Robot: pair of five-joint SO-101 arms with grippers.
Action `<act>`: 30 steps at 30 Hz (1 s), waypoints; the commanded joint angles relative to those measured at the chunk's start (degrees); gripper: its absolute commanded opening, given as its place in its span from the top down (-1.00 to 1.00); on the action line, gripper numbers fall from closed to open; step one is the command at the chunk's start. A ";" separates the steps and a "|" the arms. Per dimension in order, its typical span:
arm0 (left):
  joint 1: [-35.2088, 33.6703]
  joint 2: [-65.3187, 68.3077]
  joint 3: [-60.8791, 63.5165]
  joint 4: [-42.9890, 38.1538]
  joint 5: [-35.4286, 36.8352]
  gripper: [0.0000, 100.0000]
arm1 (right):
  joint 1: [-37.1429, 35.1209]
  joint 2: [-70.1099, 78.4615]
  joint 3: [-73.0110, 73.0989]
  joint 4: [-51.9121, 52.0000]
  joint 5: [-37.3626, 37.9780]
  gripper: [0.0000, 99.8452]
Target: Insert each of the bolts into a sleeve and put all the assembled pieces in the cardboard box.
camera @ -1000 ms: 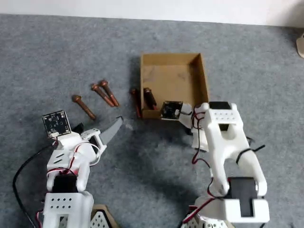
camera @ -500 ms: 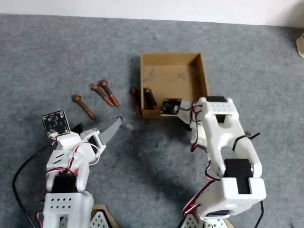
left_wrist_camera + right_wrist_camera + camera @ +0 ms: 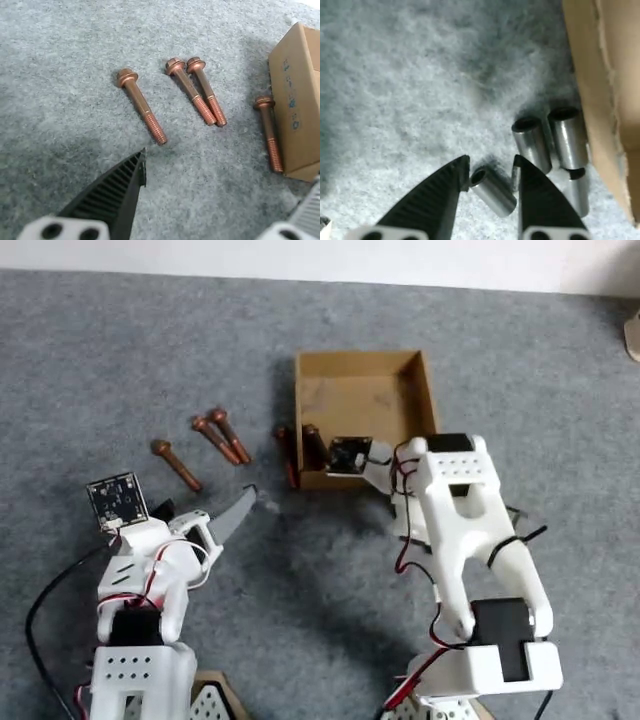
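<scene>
Three copper bolts point(image 3: 217, 440) lie loose on the grey carpet left of the cardboard box point(image 3: 425, 390). A fourth bolt point(image 3: 288, 458) rests against the box's left wall, and one assembled piece point(image 3: 315, 447) lies inside. The left wrist view shows those bolts point(image 3: 141, 106) and the box corner point(image 3: 300, 100). My left gripper point(image 3: 227, 172) stands open above bare carpet, short of the bolts. Several steel sleeves point(image 3: 532, 142) lie beside the box wall point(image 3: 600, 75). My right gripper point(image 3: 490, 164) is open, low over the carpet, with one sleeve point(image 3: 492, 190) lying between its fingers.
The right arm point(image 3: 450, 490) hangs over the box's front right corner and hides the sleeves from above. The left arm point(image 3: 150, 560) sits at the front left. Open carpet stretches between the two arms and behind the box.
The right arm has stretched forward and swung slightly left toward the box's front edge. The left arm and the bolts have not moved.
</scene>
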 commanded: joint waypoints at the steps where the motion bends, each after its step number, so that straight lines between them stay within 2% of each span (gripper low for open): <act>1: -0.48 -0.57 -3.03 0.18 -0.44 0.09 | -0.57 0.40 -2.68 0.04 0.35 0.74; 8: -0.48 -0.57 -3.03 0.18 -0.44 0.09 | 2.68 11.91 -2.68 -10.42 1.85 0.74; 11: -0.48 -0.57 -3.03 0.18 -0.44 0.09 | 3.65 18.07 -2.86 -11.65 1.67 0.75; 13: -0.57 -0.57 -3.03 0.18 -0.44 0.09 | 3.91 19.12 -3.82 -11.56 1.58 0.84; 14: -0.57 -0.57 -3.03 0.18 -0.44 0.09 | 3.91 18.77 -4.09 -11.56 1.49 0.98; 21: -0.84 -0.57 -3.56 0.53 -0.44 0.09 | 2.24 7.96 -4.18 -3.12 -5.89 0.99; 26: -0.84 -0.57 -3.65 0.62 -0.44 0.09 | 0.04 -4.44 -1.27 -1.45 -16.18 0.99; 30: -0.84 -0.57 -3.65 0.62 -0.44 0.09 | -0.75 -14.55 2.24 -1.54 -20.04 0.99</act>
